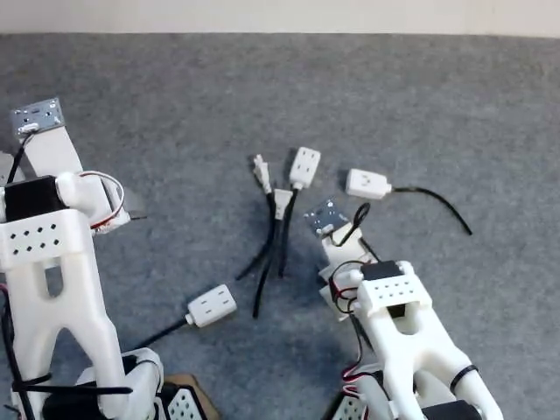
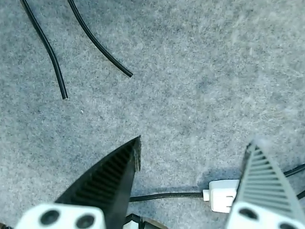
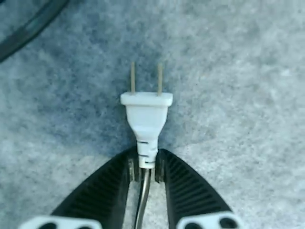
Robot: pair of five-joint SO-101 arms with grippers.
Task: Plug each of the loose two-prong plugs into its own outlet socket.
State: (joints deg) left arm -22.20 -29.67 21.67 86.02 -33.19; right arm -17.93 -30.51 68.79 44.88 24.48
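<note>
My right gripper (image 3: pixel 146 157) is shut on the cord end of a white two-prong plug (image 3: pixel 145 112), whose prongs point away from the wrist over bare carpet. The left gripper (image 2: pixel 195 143) is open above the carpet, with a white outlet socket (image 2: pixel 221 194) and its black cord low between its fingers. In the high view, two loose plugs (image 1: pixel 260 171) (image 1: pixel 283 203) lie mid-table beside an outlet socket (image 1: pixel 304 164). A second socket (image 1: pixel 367 182) lies to its right and a third (image 1: pixel 213 305) nearer the front. The right arm (image 1: pixel 394 306) stands just right of the plugs.
Black cords (image 1: pixel 267 262) run from the plugs toward the front. Two cut cord ends (image 2: pixel 63 95) (image 2: pixel 129 74) lie ahead of the left gripper. The left arm (image 1: pixel 52 262) takes up the table's left side. Grey carpet covers the table; its far half is open.
</note>
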